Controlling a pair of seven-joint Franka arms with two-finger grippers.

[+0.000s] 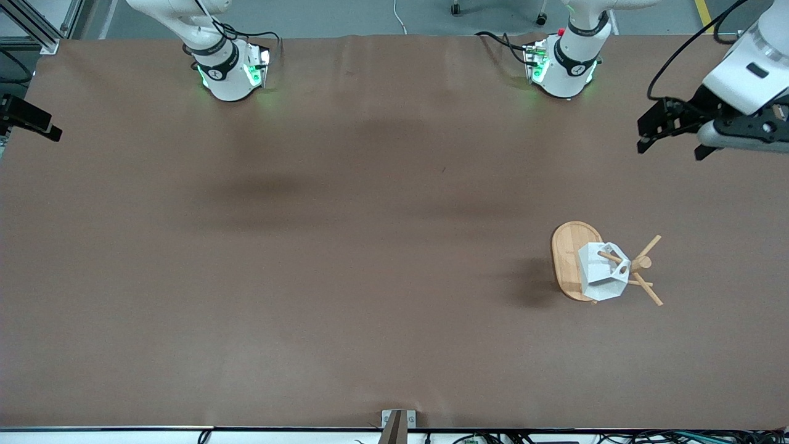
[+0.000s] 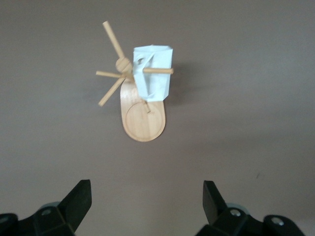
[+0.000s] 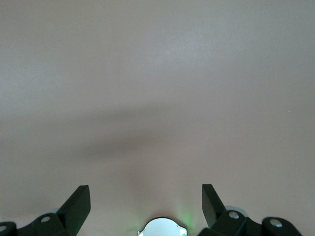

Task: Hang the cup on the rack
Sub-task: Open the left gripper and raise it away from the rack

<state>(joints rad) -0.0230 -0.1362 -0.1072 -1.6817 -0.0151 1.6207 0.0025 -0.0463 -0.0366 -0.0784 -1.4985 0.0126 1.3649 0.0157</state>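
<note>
The white faceted cup hangs by its pierced handle on a peg of the bamboo rack, toward the left arm's end of the table. No gripper touches it. The left wrist view shows the cup on a peg beside the post, above the oval base. My left gripper is open and empty, up in the air over the table top toward the left arm's end; its jaws stand wide apart. My right gripper is open and empty at the right arm's end, its jaws over bare table.
The brown table cover is bare apart from the rack. The two arm bases stand along the robots' edge. The right arm's base shows between its fingers. A small bracket sits at the edge nearest the front camera.
</note>
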